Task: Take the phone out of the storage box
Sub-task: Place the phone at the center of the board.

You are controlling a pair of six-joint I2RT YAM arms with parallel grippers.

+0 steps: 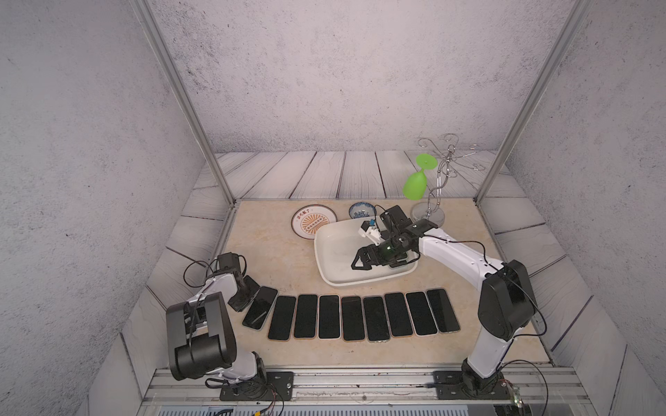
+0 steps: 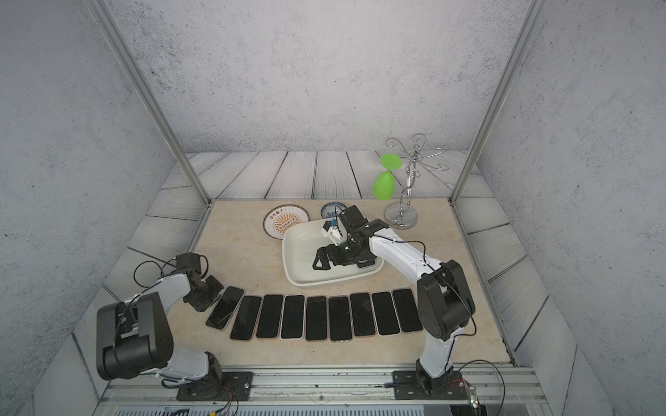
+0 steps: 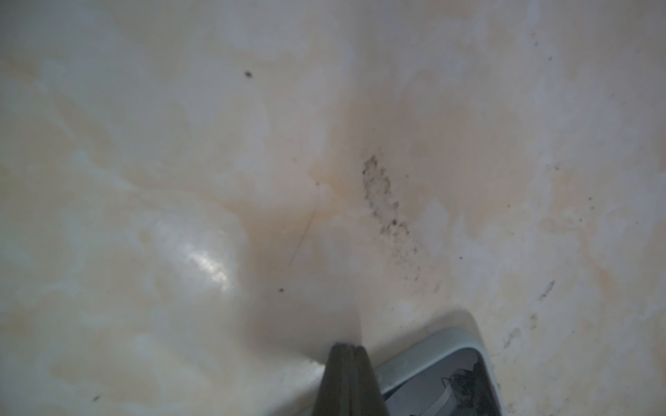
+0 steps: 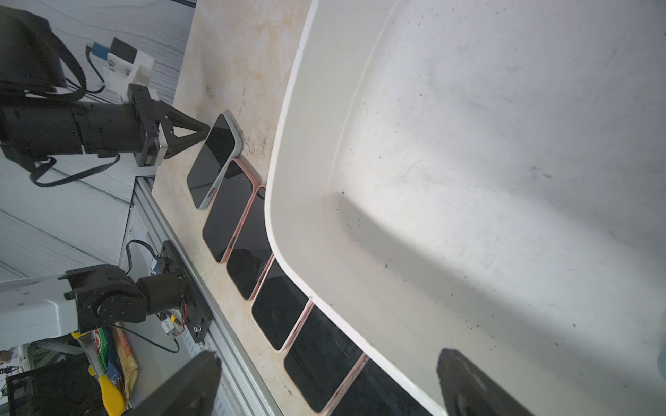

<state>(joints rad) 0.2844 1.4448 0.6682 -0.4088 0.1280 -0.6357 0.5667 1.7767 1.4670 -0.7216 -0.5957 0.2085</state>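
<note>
Now, in both top views, the right end effector hangs low inside the storage box, jaws spread wide with nothing between them. The phone it's after lies flat in the box's near right corner, mostly hidden under that wrist. My read: the arm reaches past it and would have to draw back to straddle it.

Out on the bench, a row of 9 phones lies face up just in front of the box, side by side. The tilted phone at the left end sits askew. The left end effector is at its far corner, closed, apparently there to nudge it into line.

Left wrist view: pinched-shut fingertips sit low over bare bench, with the tilted phone just beside them. Nothing gripped.

Right wrist view: 2 fingers stand far apart, and the box's near rim runs between them. The box floor shown here is bare, the phone out of shot. Across the bench, the left end effector's tip meets the tilted phone's end.
</note>
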